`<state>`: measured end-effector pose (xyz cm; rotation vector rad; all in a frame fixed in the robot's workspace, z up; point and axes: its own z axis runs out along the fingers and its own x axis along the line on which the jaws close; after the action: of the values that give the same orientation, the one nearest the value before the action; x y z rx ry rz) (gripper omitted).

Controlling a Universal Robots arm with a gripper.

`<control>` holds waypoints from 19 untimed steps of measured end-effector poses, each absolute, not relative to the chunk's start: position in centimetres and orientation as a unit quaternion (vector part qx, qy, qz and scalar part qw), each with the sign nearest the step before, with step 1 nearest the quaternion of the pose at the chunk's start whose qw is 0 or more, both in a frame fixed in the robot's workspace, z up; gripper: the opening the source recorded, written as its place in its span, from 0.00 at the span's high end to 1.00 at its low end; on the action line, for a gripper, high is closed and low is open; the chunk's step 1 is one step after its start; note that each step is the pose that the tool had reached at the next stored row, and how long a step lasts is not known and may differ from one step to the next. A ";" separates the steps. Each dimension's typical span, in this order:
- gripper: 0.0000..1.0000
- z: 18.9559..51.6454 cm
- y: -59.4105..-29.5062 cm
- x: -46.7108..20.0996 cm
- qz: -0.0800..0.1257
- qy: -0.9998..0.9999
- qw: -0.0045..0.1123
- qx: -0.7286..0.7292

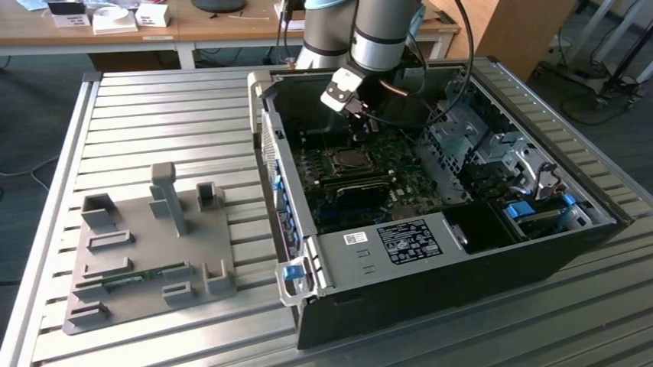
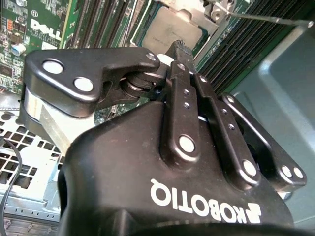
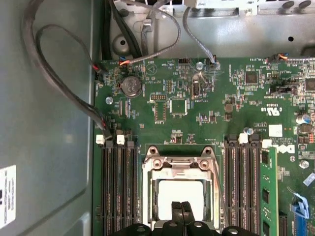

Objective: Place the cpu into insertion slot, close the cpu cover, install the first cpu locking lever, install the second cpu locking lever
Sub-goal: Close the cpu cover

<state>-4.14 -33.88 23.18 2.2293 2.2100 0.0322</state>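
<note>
The cpu [image 3: 170, 189], a pale silvery square, lies in the socket on the green motherboard [image 3: 197, 103]. The cpu cover [image 3: 179, 169], a silvery metal frame, lies flat around it. My gripper [image 3: 181, 207] is shut, its two black fingertips pressed together just above the cpu's top with nothing seen between them. In the second wrist view the gripper [image 2: 179, 46] points at the cpu [image 2: 170, 29], and a thin locking lever rod [image 2: 266, 19] runs past the socket. In the exterior view the gripper [image 1: 359, 131] reaches down into the open computer case over the socket [image 1: 352, 158].
Black memory slots [image 3: 118, 191] flank the socket on both sides. Cables [image 3: 59, 83] loop along the case wall. A grey fixture plate [image 1: 153, 252] holding a green memory stick [image 1: 128, 279] sits at the exterior view's left. Drive bays [image 1: 510, 176] fill the case's other half.
</note>
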 end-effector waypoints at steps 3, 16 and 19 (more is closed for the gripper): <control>0.89 23.2 -34.0 -4.3 0.010 0.704 0.001 0.710; 0.89 23.0 -34.1 -4.7 0.010 0.704 0.001 0.710; 0.89 23.0 -34.1 -4.7 0.010 0.706 0.001 0.708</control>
<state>-4.72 -34.12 22.98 2.2240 2.2154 0.0320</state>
